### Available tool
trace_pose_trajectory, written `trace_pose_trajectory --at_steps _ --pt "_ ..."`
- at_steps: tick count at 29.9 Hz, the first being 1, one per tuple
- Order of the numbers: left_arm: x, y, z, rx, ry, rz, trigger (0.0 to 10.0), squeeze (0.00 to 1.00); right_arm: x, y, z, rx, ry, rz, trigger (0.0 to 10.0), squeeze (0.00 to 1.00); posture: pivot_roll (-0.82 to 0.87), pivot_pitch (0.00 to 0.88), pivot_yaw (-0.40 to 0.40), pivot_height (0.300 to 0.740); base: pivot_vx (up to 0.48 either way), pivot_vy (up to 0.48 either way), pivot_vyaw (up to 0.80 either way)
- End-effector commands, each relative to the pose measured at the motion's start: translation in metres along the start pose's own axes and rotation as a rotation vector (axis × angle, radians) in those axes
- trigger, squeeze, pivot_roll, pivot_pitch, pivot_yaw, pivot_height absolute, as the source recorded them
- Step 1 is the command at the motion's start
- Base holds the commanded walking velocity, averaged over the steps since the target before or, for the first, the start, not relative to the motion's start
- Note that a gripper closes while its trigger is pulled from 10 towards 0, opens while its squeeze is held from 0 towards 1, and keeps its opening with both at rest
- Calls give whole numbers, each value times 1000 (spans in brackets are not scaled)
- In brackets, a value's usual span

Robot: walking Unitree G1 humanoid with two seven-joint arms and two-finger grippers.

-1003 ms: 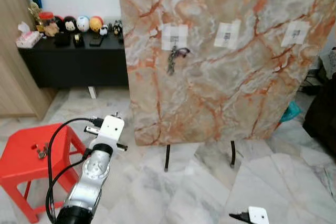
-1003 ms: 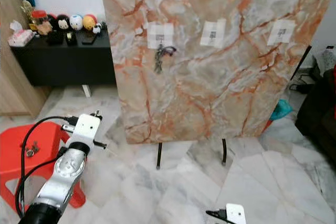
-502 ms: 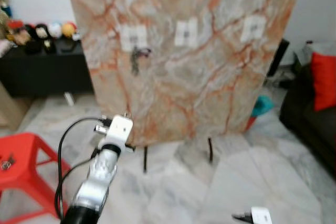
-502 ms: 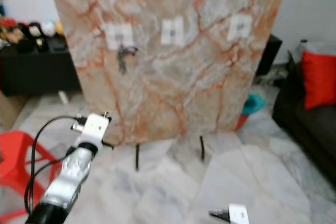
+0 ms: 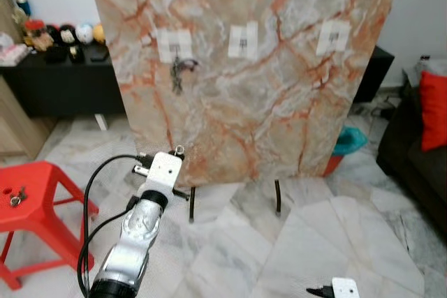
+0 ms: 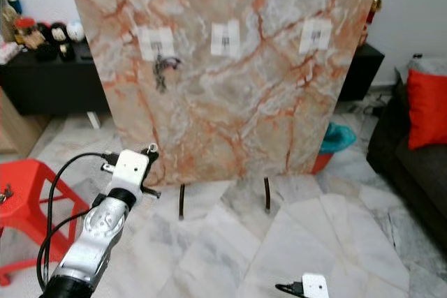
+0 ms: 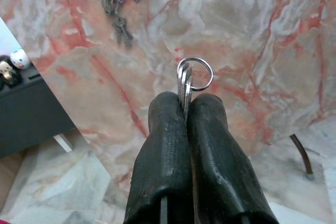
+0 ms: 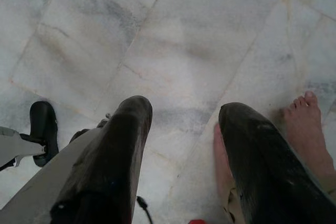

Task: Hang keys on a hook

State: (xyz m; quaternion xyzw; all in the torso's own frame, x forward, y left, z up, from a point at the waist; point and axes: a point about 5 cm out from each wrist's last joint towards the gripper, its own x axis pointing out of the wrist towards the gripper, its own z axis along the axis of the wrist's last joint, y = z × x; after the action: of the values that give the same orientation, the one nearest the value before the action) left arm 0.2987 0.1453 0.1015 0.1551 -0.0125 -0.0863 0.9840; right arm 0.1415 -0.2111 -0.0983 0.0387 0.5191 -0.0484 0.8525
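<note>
My left gripper (image 7: 185,100) is shut on a set of keys, and their silver ring (image 7: 195,73) sticks out past the fingertips. It is held low in front of the upright marble board (image 5: 244,95), below the hooks. The board carries three white patches with hooks, left (image 5: 174,45), middle (image 5: 242,40) and right (image 5: 333,37). Another bunch of keys (image 5: 178,75) hangs from the left hook. My right gripper (image 8: 184,114) hangs open, low over the floor.
The board stands on two thin black legs (image 5: 192,204). A red stool (image 5: 42,190) with a small key bunch (image 5: 14,199) is at my left. A black sideboard (image 5: 63,82) is behind, a dark sofa with a red cushion (image 5: 433,109) at right. A person's bare foot (image 8: 310,124) is beside my right gripper.
The camera has swung to the right, so the board now sits in the middle and the stool at the left edge. My left arm stays raised with the keys.
</note>
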Motion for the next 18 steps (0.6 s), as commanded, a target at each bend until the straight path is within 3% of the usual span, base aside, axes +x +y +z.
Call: trace_pose_trajectory --at_steps 1,7,15,18 --pt "1 0 10 -12 -42 -5 10000 0 0 0 0 7 0 -3 10000 0 61 0 -66 740 262 0 0" --pt "2 0 11 -11 -45 -8 10000 0 0 0 -3 -10 16 -5 10000 0 63 0 -69 740 273 0 0" --pt "1 1 11 -9 -42 1 10000 0 -1 -7 -2 69 3 -37 10000 0 62 0 -71 740 286 0 0" --pt "1 2 11 -8 -41 6 10000 0 -1 -7 -3 78 8 -40 10000 0 62 0 -70 740 292 0 -717"
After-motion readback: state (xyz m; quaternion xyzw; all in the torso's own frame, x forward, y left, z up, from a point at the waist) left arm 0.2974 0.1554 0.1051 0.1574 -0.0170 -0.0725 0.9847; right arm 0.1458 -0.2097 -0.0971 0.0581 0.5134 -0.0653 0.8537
